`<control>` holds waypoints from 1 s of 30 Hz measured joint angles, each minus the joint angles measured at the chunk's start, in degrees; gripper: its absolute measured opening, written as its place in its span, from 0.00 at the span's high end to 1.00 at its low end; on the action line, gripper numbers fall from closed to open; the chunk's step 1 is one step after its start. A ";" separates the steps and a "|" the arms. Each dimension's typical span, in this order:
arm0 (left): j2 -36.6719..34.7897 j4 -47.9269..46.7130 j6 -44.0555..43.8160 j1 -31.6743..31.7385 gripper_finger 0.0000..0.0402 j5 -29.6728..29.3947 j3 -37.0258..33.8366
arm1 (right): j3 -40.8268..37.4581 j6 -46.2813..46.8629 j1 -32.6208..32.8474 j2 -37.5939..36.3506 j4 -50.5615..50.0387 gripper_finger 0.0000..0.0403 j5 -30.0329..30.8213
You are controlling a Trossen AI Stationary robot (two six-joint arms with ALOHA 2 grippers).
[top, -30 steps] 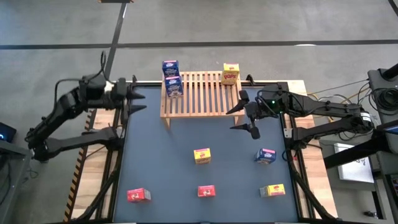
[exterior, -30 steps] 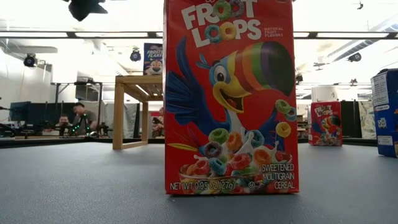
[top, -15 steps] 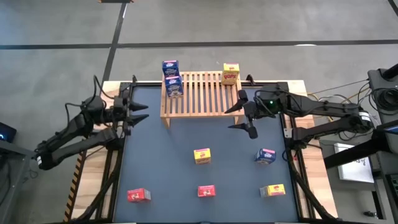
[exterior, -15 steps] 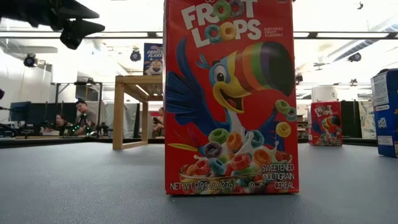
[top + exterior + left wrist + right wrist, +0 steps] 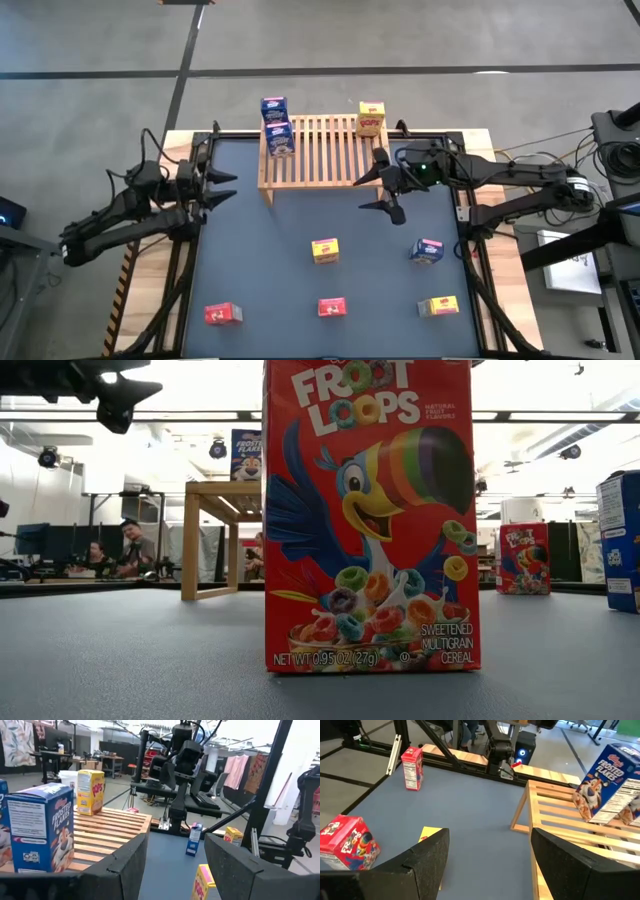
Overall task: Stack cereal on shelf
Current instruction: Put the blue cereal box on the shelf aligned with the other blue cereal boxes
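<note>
The wooden slatted shelf (image 5: 315,152) stands at the table's far edge. On it stand two blue cereal boxes (image 5: 277,125) at its left end and one yellow box (image 5: 371,118) near its right. On the table stand a yellow box (image 5: 324,250), a blue box (image 5: 427,250), a second yellow box (image 5: 438,305) and two red boxes (image 5: 331,307) (image 5: 223,314). My left gripper (image 5: 222,180) hangs open over the table's left edge. My right gripper (image 5: 376,192) is open above the table, just in front of the shelf's right part. A third red box is not visible.
The low view is filled by one red box (image 5: 370,515) close to the camera, with the shelf (image 5: 225,535) behind it. Open mat (image 5: 260,260) lies between the shelf and the loose boxes. People sit in the room beyond the table (image 5: 125,545).
My left arm has dropped lower and drawn back, and its gripper has moved a little toward the near edge along the table's left side. My right gripper has shifted toward the table's left, along the front of the shelf. No box has moved.
</note>
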 joint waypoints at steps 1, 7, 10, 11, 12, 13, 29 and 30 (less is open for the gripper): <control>0.45 0.02 -0.11 -0.29 0.54 -0.02 0.21 | 0.00 -0.05 0.00 0.32 0.19 0.33 0.00; 3.63 4.43 -0.32 -3.53 0.55 -0.02 0.34 | 0.00 0.11 0.00 1.05 0.18 0.33 0.00; 5.66 6.69 0.19 -5.75 0.55 -0.09 0.45 | 0.00 0.06 0.00 0.61 0.24 0.33 0.00; 6.36 7.29 0.34 -6.53 0.56 -0.16 0.58 | 0.00 0.04 0.00 0.30 0.25 0.33 0.00; 7.07 7.71 0.42 -7.25 0.56 -0.28 0.79 | 0.00 0.06 0.00 0.03 0.40 0.33 0.00; 7.75 7.95 0.44 -8.02 0.56 -0.87 1.06 | 0.00 0.08 0.00 -0.33 0.59 0.33 0.00; 18.82 8.45 6.27 -32.15 0.61 -18.94 7.45 | 0.00 1.22 0.00 -2.96 -0.73 0.33 0.00; 19.37 8.36 6.84 -34.17 0.61 -21.19 7.69 | 0.00 1.39 0.00 -3.32 -1.18 0.33 0.00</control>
